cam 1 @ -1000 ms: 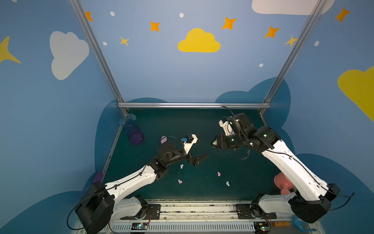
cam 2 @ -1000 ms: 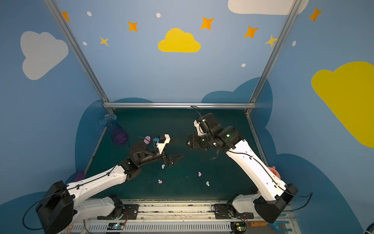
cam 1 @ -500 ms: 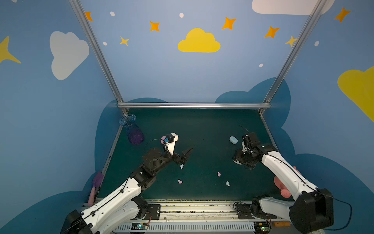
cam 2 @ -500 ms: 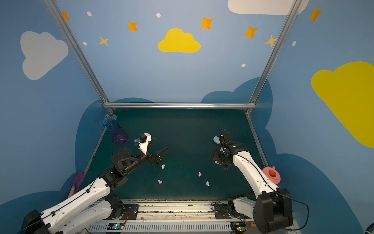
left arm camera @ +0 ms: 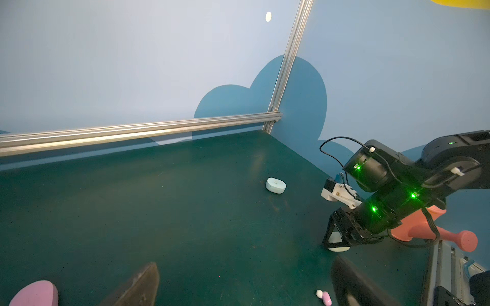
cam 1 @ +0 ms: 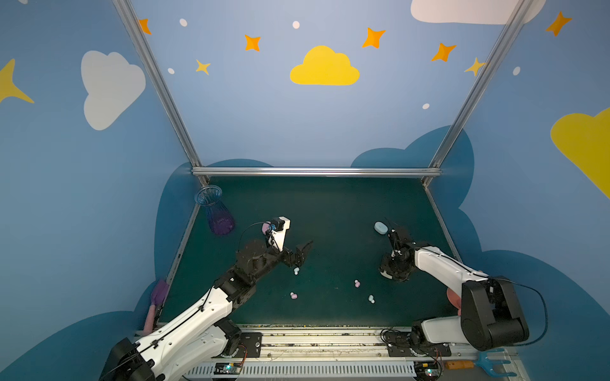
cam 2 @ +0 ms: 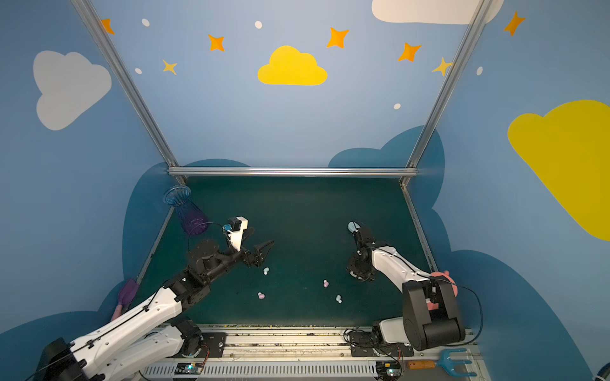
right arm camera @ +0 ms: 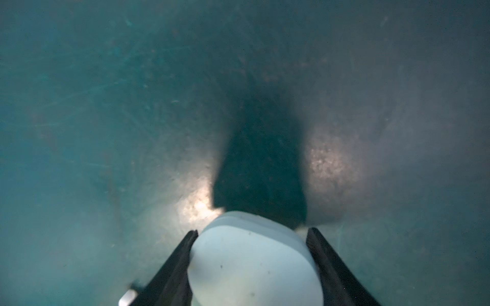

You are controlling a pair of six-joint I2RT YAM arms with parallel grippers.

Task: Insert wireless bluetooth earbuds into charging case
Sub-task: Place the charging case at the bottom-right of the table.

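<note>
right jaws around white case (right arm camera: 252, 265)

No text, label, brand, number or sign can be read in any view. Only wordless shapes, such as a yellow cloud (cam 1: 324, 67), are painted on the walls (cam 1: 264, 125); any print on the near circuit boards (cam 1: 227, 367) is too small to be read.

Purple vase (cam 1: 218, 219) far-left; pink watering can (left arm camera: 413, 229) right.
</note>
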